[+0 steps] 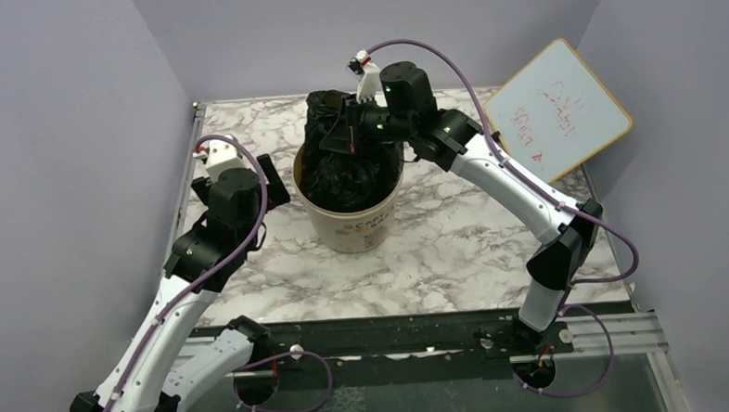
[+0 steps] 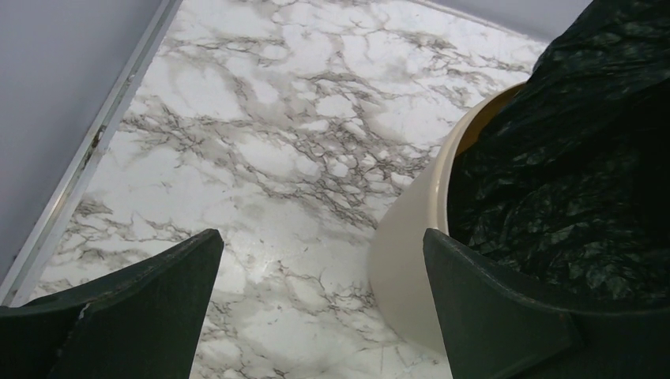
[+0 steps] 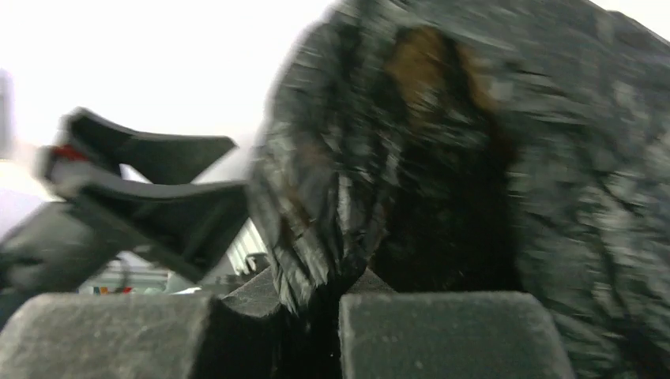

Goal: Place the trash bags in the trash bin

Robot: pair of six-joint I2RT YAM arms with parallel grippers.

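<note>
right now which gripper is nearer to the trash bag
Right. The right gripper is on the trash bag, pinching a fold at its top above the trash bin. The left gripper stands open beside the bin's left side, holding nothing.

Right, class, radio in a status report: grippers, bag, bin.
Left gripper open, empty, beside round beige tub. Right gripper pinching top of glossy black plastic bag. Bag partly in tub, bulging above rim. Nothing blocking.

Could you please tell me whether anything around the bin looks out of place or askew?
The trash bags are only partly in the trash bin: the plastic bulges high above the rim on the far side, pinched in the right end effector. The whiteboard stands tilted at the far right. Nothing looks spilled.
</note>
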